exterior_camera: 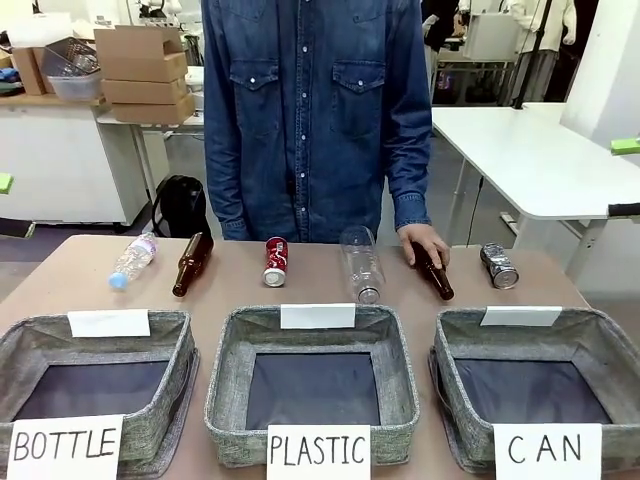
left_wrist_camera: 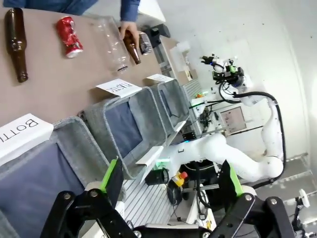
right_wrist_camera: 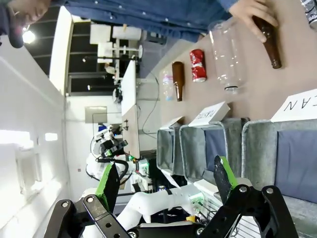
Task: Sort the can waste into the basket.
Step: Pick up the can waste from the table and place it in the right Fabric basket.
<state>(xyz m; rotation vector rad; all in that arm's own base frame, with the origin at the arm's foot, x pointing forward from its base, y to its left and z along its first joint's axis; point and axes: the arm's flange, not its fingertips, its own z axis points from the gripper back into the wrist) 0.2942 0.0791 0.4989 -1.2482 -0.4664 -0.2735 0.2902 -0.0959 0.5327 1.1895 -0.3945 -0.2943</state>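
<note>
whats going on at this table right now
A person's hand rests on a brown glass bottle lying at the far side of the table. In the same row lie a red can, a dark can, a second brown bottle, a large clear bottle and a small clear bottle. Nearer the robot sit the BOTTLE basket, PLASTIC basket and CAN basket. The left claw and right claw are open, holding nothing; no can is sorted yet.

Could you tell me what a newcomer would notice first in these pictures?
Three signed grey baskets line the near table edge, the CAN basket at right. Behind them lies a row of waste: a red can mid-row, a dark can at far right. A person's hand touches a brown bottle.
</note>
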